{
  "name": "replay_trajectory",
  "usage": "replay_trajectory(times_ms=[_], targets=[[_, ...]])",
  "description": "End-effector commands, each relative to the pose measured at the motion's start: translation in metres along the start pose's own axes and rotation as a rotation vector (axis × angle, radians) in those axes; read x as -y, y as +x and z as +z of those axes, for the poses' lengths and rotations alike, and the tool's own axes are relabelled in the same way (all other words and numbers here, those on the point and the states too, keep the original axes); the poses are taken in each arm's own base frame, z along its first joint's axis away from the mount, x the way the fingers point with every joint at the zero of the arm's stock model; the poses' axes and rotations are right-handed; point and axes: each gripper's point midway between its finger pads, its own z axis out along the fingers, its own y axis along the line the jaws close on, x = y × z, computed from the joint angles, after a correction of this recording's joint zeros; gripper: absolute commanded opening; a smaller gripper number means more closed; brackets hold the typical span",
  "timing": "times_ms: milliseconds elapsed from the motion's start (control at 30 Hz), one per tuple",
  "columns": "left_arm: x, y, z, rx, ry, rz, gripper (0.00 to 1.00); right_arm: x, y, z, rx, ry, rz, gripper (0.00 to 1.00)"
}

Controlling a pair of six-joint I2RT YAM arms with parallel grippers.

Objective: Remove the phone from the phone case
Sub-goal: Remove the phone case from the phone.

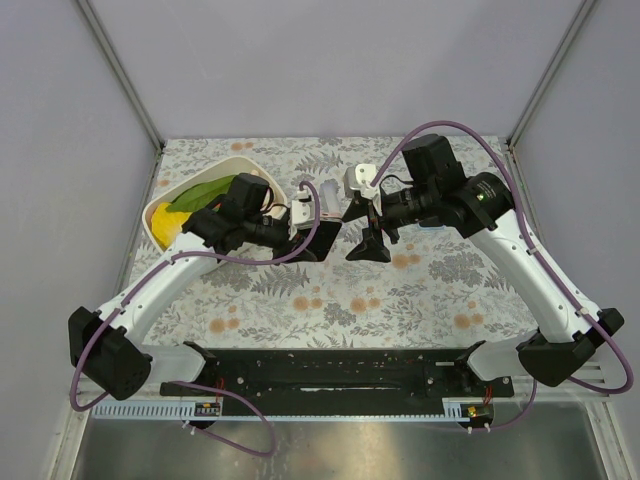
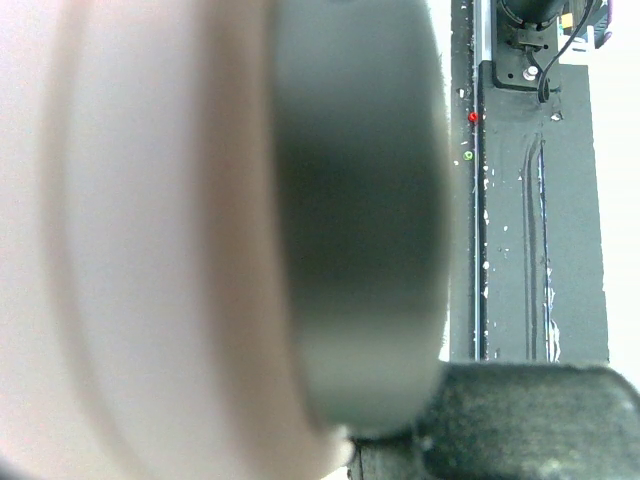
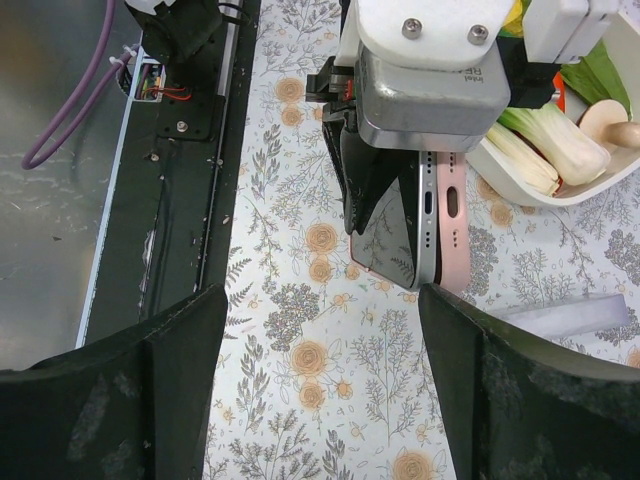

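**While one side holds, the other must peel**

Held off the counter point(image 3: 300, 330) by the left fingers point(image 3: 340, 170) pinching it, the phone point(image 3: 395, 230) sits at twelve o'clock ahead of the right fingers point(image 3: 130, 390), which are spread wide. Best bring them onto the pink case point(image 3: 455, 225) lip at one o'clock, close on case only, and pull away steadily.

White bowl point(image 1: 235, 157) holds greens point(image 1: 200, 194); floral tablecloth point(image 1: 330, 300) beneath.

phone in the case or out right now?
Partly out: right wrist view shows the phone, silver end edge bare, beside the pink case; the rest is hidden.
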Motion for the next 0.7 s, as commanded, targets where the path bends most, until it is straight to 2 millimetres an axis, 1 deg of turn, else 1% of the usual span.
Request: replay_trajectory(times_ms=[0,300,467,667], targets=[[-0.001,-0.0314,-0.0063,0.09,-0.012,0.095,0.0,-0.005,-0.0088,0.0,0.031,-0.016,-0.031,0.86],[-0.0072,-0.0294,-0.0044,0.081,-0.034,0.083,0.0,-0.0093,-0.009,-0.0018,0.035,-0.02,-0.034,0.85],[-0.0056,-0.0327,-0.0046,0.091,-0.024,0.083,0.0,-0.0096,-0.0067,-0.0011,0.031,-0.021,-0.032,0.85],[-0.0016,-0.0323,-0.0043,0.098,-0.007,0.082,0.0,-0.005,-0.005,0.0021,0.025,-0.018,-0.027,0.85]])
